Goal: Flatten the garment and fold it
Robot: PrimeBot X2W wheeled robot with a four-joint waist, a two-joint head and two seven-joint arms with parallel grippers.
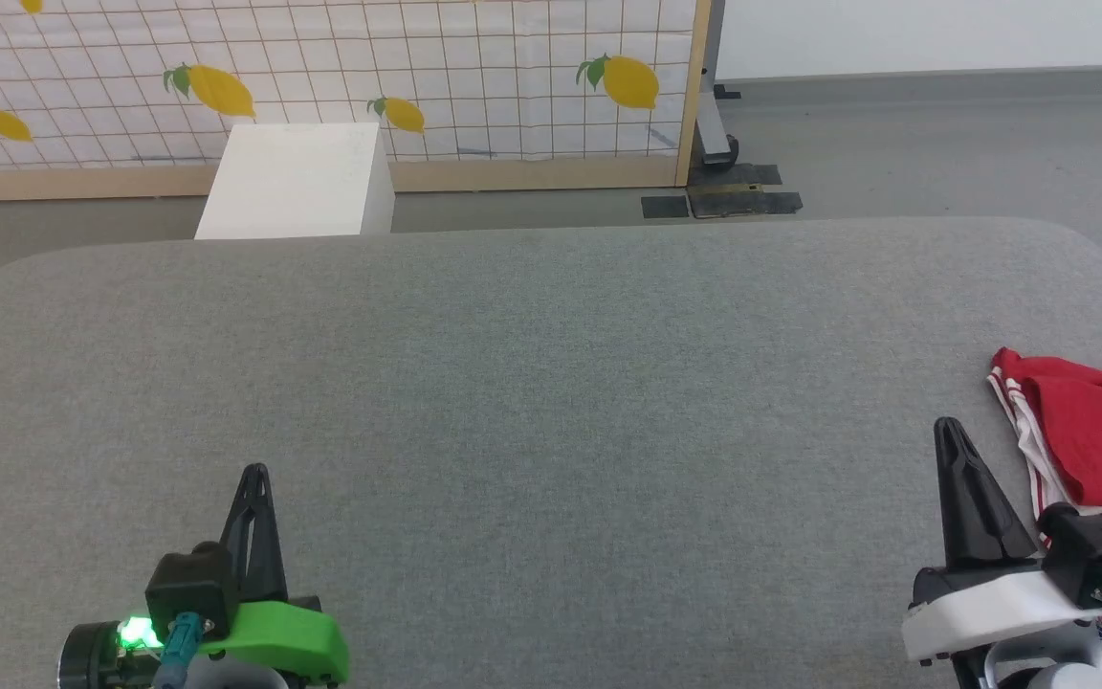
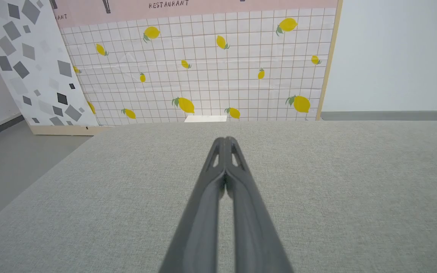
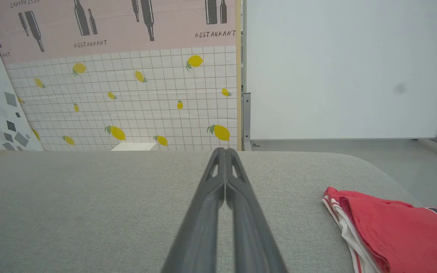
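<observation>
left claw (image 1: 254,471): fingers pressed together, holding nothing, near left of the grey worktop (image 1: 551,383) | right claw (image 1: 949,426): fingers together, empty, near right | red T-shirt (image 1: 1101,431): folded at the worktop's right edge, just beside the right claw, white striped trim showing | behind: lemon-print screen (image 1: 474,86), white box (image 1: 297,177)

The grey bench (image 1: 551,383) has lots of room across its middle and left. The red garment (image 1: 1101,431) sits folded at its right edge. A white box (image 1: 297,182) stands behind the bench.
</observation>
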